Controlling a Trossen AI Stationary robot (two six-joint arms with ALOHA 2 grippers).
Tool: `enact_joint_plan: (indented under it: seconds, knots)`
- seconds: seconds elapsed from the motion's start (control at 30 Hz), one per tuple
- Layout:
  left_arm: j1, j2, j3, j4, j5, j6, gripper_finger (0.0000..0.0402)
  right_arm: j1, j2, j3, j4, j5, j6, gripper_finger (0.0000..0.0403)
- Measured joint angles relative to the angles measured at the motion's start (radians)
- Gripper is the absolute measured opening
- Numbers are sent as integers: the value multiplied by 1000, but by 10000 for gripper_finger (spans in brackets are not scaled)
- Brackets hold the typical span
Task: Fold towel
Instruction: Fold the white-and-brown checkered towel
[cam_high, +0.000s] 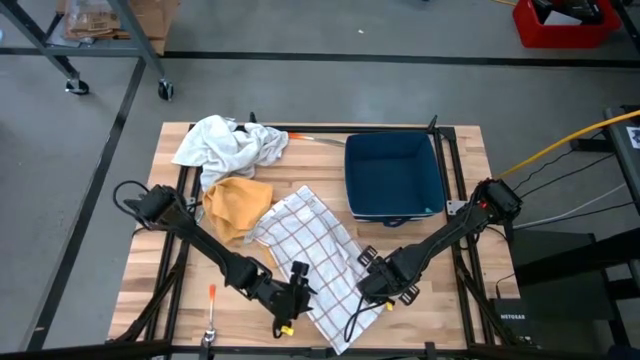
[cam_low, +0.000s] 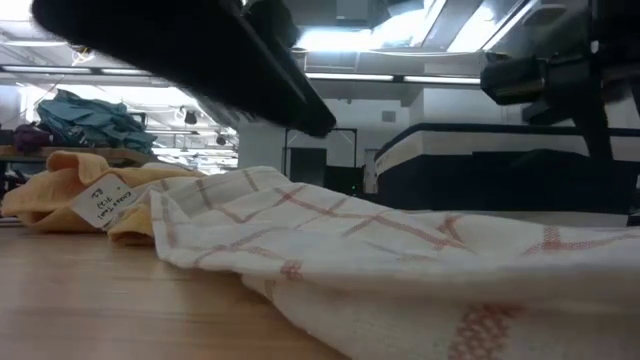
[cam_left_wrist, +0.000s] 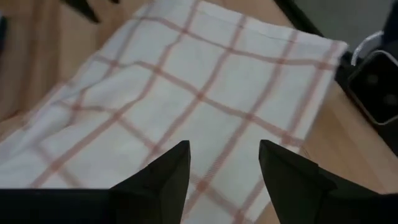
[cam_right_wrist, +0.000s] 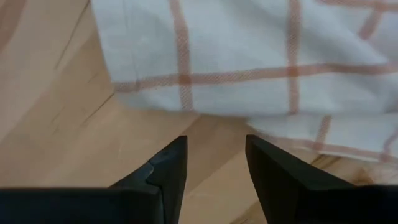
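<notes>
A white towel with thin red checks (cam_high: 315, 250) lies spread on the wooden table, running slantwise from the middle toward the near edge, and is rumpled in the low view (cam_low: 350, 250). My left gripper (cam_high: 293, 297) is open at the towel's left long edge; in its wrist view the fingers (cam_left_wrist: 224, 155) hover over the checked cloth (cam_left_wrist: 186, 93). My right gripper (cam_high: 372, 285) is open at the towel's right edge. Its fingers (cam_right_wrist: 216, 149) stand over bare wood just short of the towel's hem (cam_right_wrist: 249, 56).
An orange cloth (cam_high: 238, 205) with a paper tag (cam_low: 100, 200) lies beside the towel's far left end. Beyond it sits a crumpled white cloth (cam_high: 228, 145). A dark blue bin (cam_high: 393, 178) stands at the far right, and a small orange-tipped tool (cam_high: 212, 293) lies near the left arm.
</notes>
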Motion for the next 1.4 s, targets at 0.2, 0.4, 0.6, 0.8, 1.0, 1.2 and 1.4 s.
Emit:
enact_joint_plan:
  seconds: [0.2,0.4,0.6,0.8,1.0,1.2,1.4]
  knots:
    - [-8,48,1,69,65,56,184,0,0,-43,82,-44,-38,167]
    - [-9,81,1,103,75,75,184,0,0,-75,192,-52,-63,167]
    - [-11,110,1,109,143,75,184,0,0,-103,243,-59,-63,167]
    - [-28,131,1,196,167,121,184,0,0,-129,259,-71,-63,167]
    - [-1,137,1,192,148,123,184,0,0,-170,355,-90,-63,167]
    - [26,137,1,195,141,122,184,0,7,-181,429,-96,-59,167]
    - [26,137,1,168,140,73,184,0,27,-180,517,-105,-12,167]
